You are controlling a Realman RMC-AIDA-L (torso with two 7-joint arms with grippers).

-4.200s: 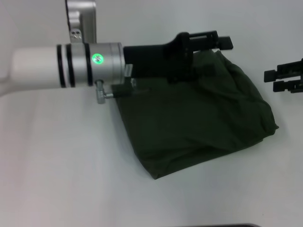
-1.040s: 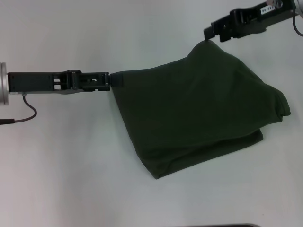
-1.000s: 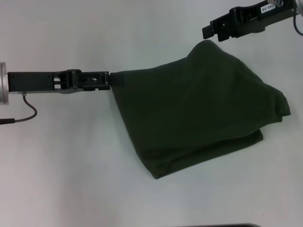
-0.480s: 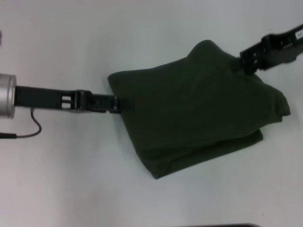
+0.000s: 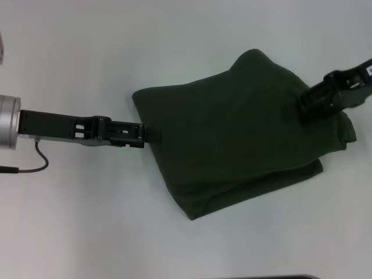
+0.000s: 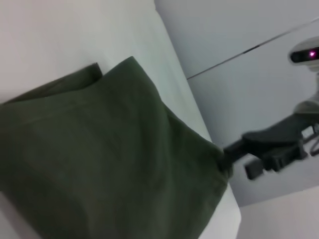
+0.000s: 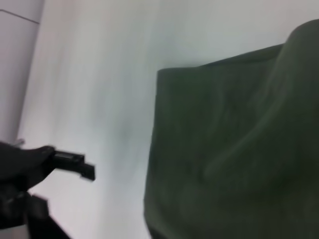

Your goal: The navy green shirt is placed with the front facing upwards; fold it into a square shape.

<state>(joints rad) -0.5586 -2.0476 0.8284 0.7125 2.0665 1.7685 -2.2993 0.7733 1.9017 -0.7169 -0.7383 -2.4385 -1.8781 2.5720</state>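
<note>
The navy green shirt [image 5: 232, 139] lies on the white table as a folded, puffy bundle with no lettering or collar showing. It also fills the left wrist view [image 6: 99, 159] and the right wrist view [image 7: 234, 149]. My left gripper [image 5: 152, 135] reaches in low from the left, its tip at the bundle's left edge. The right wrist view shows its fingers [image 7: 75, 160] spread, with nothing between them. My right gripper [image 5: 303, 108] comes in from the right over the bundle's right side. In the left wrist view the right gripper [image 6: 239, 162] stands open at the cloth's edge.
White table [image 5: 87, 232] surrounds the bundle on every side. A thin black cable [image 5: 36, 163] hangs below my left arm. A dark strip [image 5: 273, 277] marks the near table edge. My right arm's wrist camera and a grey wall show in the left wrist view.
Both grippers were near the bundle's far corners earlier and have moved. The left one moved nearer along the left edge. The right one moved over the right side.
</note>
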